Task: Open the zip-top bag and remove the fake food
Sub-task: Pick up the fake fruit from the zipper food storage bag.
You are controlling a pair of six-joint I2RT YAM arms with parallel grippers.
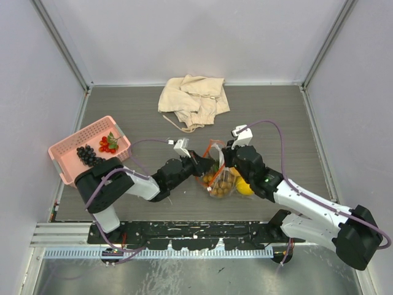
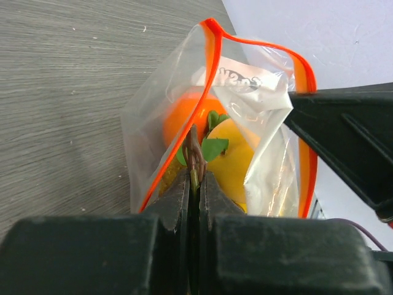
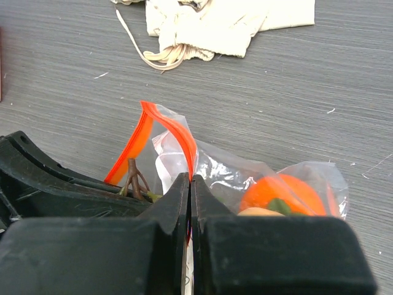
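1. Top: zip-top bag is lying on counter btwn both arms, mouth gaping.
2. L wrist: left end effector is clamping a fake food stem inside bag; I'd be pulling straight out, slowly.
3. R wrist: right end effector is pinching zip rim; should be anchoring bag.

Top camera overlooks the whole table; both wrist cameras closely face the zip-top bag.

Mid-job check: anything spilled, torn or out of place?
Nothing spilled or torn. The bag is open, right jaws pinching its strip, left jaws on a stem inside with the fruit. Only the cloth at the far edge looks untidy: crumpled, cord trailing on the table.
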